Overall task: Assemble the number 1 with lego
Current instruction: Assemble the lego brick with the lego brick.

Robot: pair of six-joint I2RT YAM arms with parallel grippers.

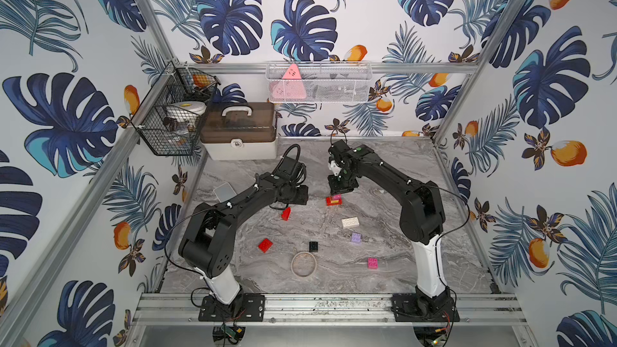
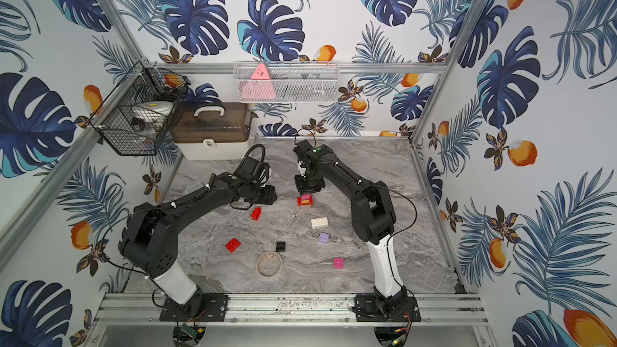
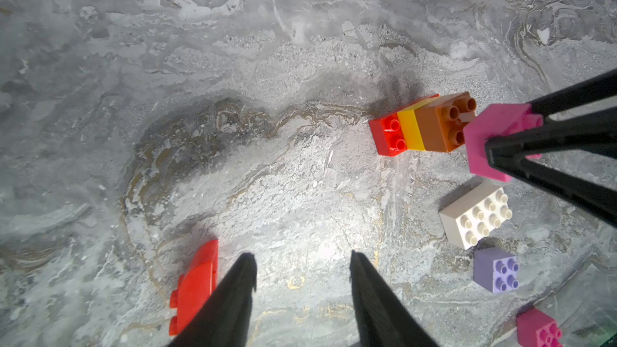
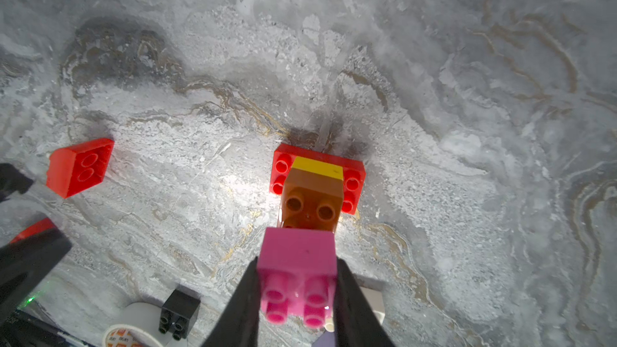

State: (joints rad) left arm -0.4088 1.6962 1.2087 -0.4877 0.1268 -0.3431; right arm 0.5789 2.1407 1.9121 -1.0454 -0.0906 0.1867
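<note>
Brick stack [image 1: 334,200] behind eight-stud brick [image 1: 350,222], ring [image 1: 292,264] at front, case [image 1: 238,131] back-left

Blue-leaf, orange-fruit wallpaper [image 1: 367,11] on walls; aluminium frame [image 1: 417,67]; grey marbled surface [image 1: 350,275]; black wire basket [image 1: 160,135] at back left, brown-lidded case [image 1: 238,126] beside it; white mesh basket [image 1: 334,90] on back rail

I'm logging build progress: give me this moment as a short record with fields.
stack: red base, yellow, orange top
right gripper: shut on pink brick, just above stack, not seated
left gripper: open, empty, near tipped red brick
loose: white brick, lilac brick, black brick, flat red brick, second pink brick
other: tan ring
</note>
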